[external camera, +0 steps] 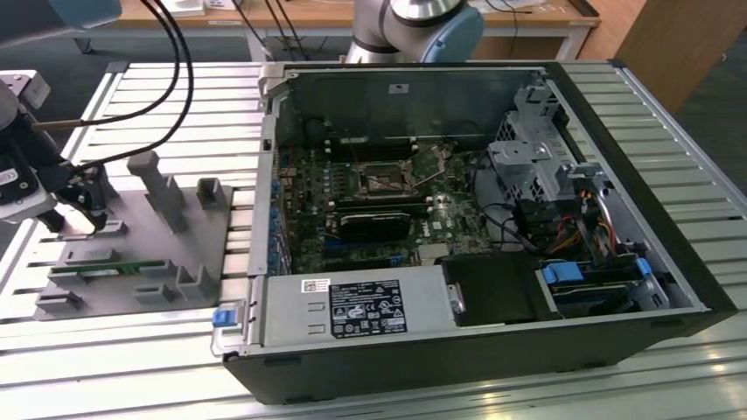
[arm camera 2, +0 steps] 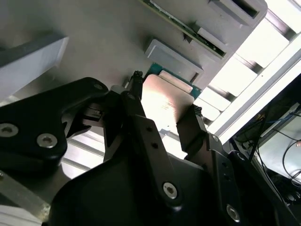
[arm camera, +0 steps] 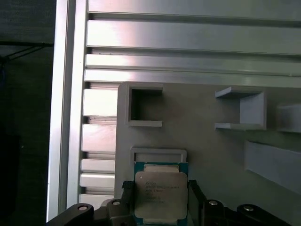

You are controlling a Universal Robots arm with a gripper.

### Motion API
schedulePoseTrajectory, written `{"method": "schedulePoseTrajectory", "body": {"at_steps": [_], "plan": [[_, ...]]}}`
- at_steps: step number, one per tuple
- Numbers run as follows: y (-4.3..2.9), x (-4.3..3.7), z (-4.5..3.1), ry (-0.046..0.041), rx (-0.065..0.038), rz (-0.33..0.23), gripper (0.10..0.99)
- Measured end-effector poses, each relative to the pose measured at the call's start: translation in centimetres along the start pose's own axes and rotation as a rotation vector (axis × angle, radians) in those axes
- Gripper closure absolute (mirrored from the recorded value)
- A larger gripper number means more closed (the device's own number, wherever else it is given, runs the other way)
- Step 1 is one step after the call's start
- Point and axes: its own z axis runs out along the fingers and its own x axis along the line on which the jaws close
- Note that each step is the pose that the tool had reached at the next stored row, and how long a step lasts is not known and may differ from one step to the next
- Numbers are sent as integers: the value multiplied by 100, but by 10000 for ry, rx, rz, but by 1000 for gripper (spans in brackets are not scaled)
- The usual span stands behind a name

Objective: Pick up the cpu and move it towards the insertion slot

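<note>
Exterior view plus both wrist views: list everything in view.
table: one, aluminium slats, under everything
fixture: one, grey, on table, exterior view's left
computer case: one, black, open, exterior view's centre
green board: one, inside computer case
insertion slot: one, dark, metal frame, on green board
power supply: one, silver, computer case's near edge
memory stick: one, green, in fixture
cpu: one, silvery top, green edge, over fixture
gripper: one, black, shut on cpu
</note>
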Motion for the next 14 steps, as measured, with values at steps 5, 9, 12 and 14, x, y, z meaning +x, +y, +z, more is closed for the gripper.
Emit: {"method": "schedulePoseTrajectory", "body": {"at_steps": [5, 9, 12, 14], "plan": [[0, 0, 0, 0, -3, 0, 545], [0, 0, -27, 2, -2, -1, 545], [2, 1, -74, 2, -2, -1, 545], [3, 2, -108, 1, -2, 0, 545]]}}
